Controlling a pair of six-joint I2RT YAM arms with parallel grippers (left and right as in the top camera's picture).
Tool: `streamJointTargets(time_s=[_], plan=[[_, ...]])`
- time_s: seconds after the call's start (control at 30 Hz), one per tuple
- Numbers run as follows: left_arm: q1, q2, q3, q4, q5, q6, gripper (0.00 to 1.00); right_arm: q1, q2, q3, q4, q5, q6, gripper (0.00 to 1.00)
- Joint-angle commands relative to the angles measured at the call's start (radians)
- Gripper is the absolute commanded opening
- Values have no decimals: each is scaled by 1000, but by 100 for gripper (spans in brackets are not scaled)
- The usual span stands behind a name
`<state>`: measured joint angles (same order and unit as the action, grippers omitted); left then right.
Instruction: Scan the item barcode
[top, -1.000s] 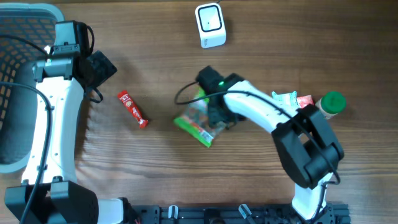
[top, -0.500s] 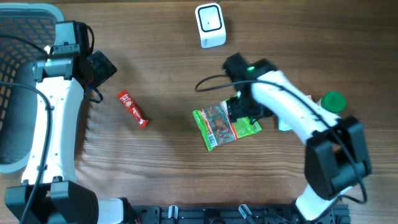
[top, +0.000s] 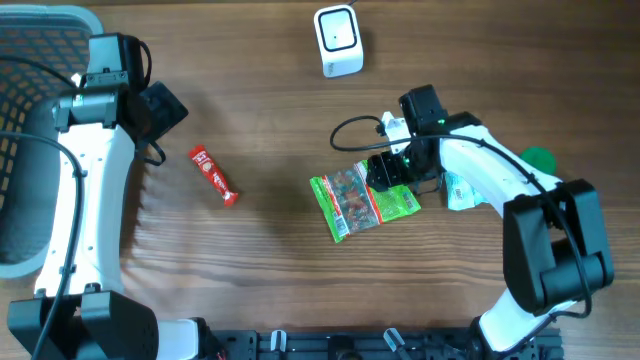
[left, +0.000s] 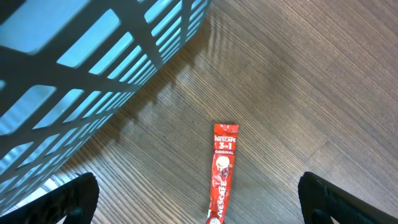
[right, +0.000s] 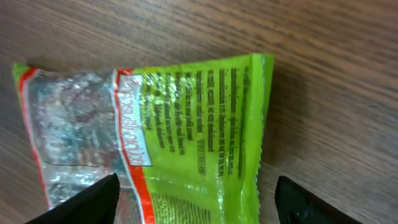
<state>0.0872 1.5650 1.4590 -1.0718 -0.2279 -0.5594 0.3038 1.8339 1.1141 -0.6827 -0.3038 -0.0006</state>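
Note:
A green snack packet (top: 362, 203) with a clear window lies flat on the wooden table, its printed back (right: 199, 118) facing up in the right wrist view. My right gripper (top: 388, 175) hovers over the packet's right end, open, one black fingertip (right: 93, 200) on either side of it and nothing held. The white barcode scanner (top: 337, 41) stands at the far edge. A red Nescafe stick (top: 214, 175) lies left of centre, seen lengthwise as a red stick (left: 224, 171) in the left wrist view. My left gripper (top: 165, 108) hangs wide open above it.
A grey plastic basket (top: 30, 60) fills the far left corner, and its slatted wall (left: 93, 56) is close to the left gripper. A green-capped bottle (top: 538, 160) and a white-green packet (top: 462, 190) lie by the right arm.
The right arm carried the green packet to the right, laid it flat and opened its jaws, then drew back a little to the right. The left arm stayed still.

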Motion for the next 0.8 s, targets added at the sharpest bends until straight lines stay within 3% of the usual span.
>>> streamJointTargets(time_s=[0.0, 0.77], plan=[[10, -5, 14, 2, -16, 5, 100, 2, -7, -24, 19, -27, -17, 81], [9, -5, 14, 2, -16, 5, 100, 2, -7, -24, 20, -27, -18, 82]])
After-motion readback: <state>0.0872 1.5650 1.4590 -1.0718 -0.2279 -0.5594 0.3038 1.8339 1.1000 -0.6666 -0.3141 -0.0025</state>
